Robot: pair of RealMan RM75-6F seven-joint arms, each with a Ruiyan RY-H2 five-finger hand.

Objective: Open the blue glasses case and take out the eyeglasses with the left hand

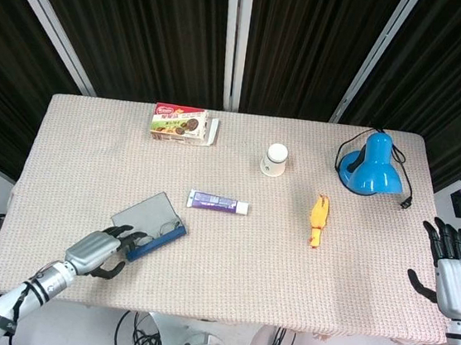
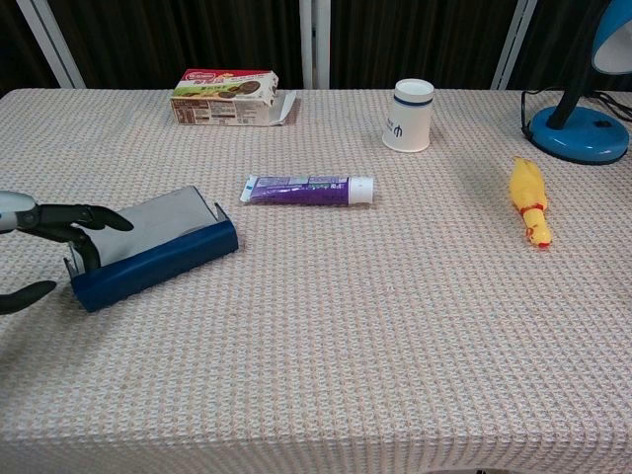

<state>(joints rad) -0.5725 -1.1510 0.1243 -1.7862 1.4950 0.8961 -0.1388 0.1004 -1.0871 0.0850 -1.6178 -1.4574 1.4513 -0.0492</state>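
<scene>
One blue glasses case [image 1: 151, 232], one eyeglasses [image 1: 147, 235], left hand [image 1: 101, 251] alongside.

You have a biscuit box [image 1: 180, 123] at the far edge of the table [image 1: 236, 273], its flap open. A white cup [image 1: 274, 159] stands to its right, then a blue desk lamp [image 1: 372, 164]. Nearer you lie a purple tube [image 1: 219, 203] and a yellow rubber chicken [image 1: 318, 219].
</scene>
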